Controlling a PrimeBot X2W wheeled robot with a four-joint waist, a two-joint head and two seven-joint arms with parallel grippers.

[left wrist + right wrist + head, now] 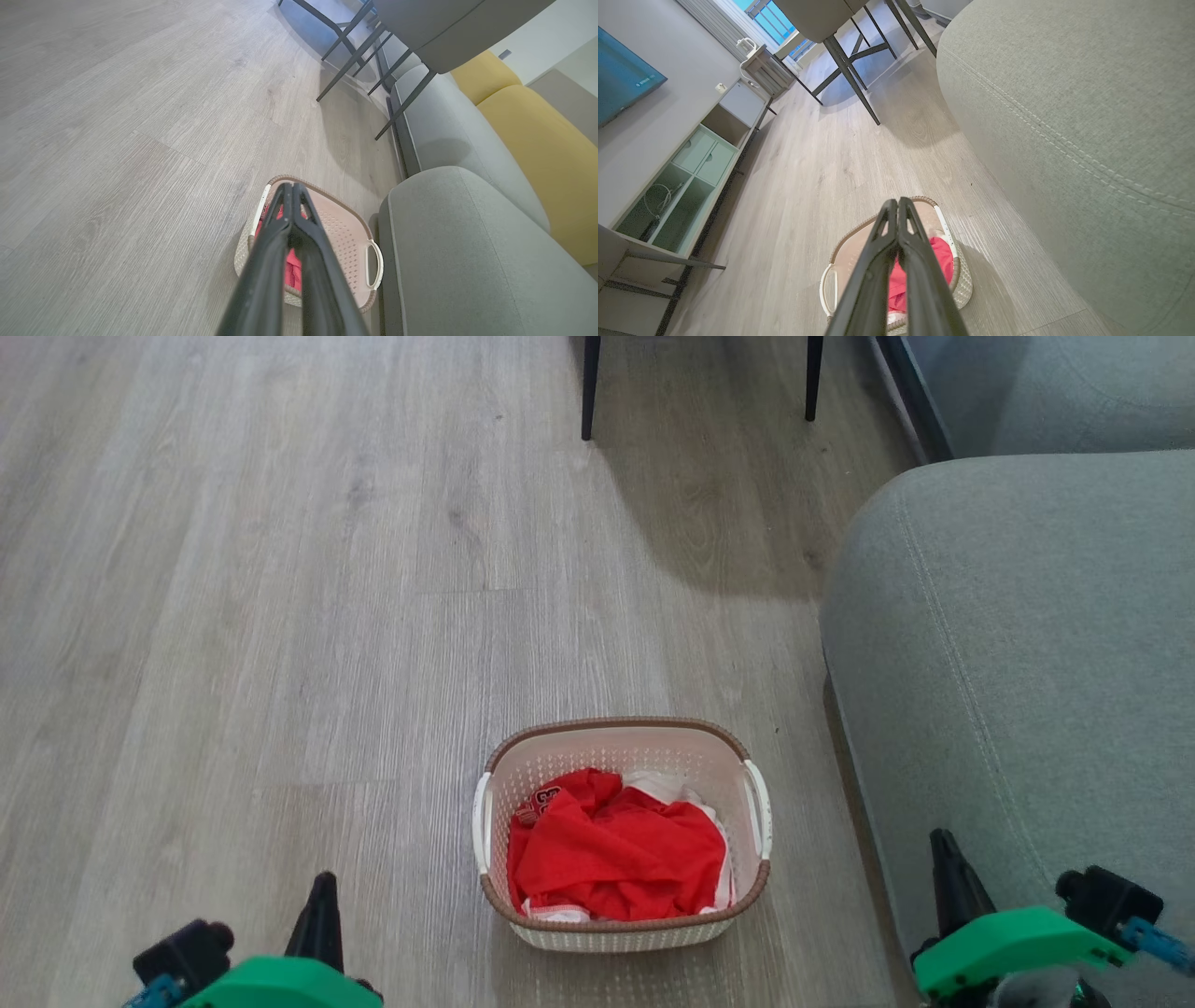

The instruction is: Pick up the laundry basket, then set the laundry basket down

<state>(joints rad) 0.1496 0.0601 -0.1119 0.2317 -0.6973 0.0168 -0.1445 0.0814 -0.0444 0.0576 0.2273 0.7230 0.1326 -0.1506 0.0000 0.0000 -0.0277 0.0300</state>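
**While the laundry basket (pixel 607 754) sat on the floor (pixel 280 616), neither gripper touched it**

On the left gripper (pixel 322 896) the fingers were pressed together, basket ahead to its right. The right gripper (pixel 945 859) was likewise closed, basket ahead to its left. The basket stood just beside the grey sofa arm (pixel 1018 644).

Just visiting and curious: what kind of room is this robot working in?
Probably a home living room: a grey fabric sofa, a wall-mounted flat screen above a low open cabinet, and a cream perforated plastic laundry basket.

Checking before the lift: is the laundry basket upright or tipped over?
Upright. The laundry basket sits flat on the floor, rim facing up, with red clothes lying inside.
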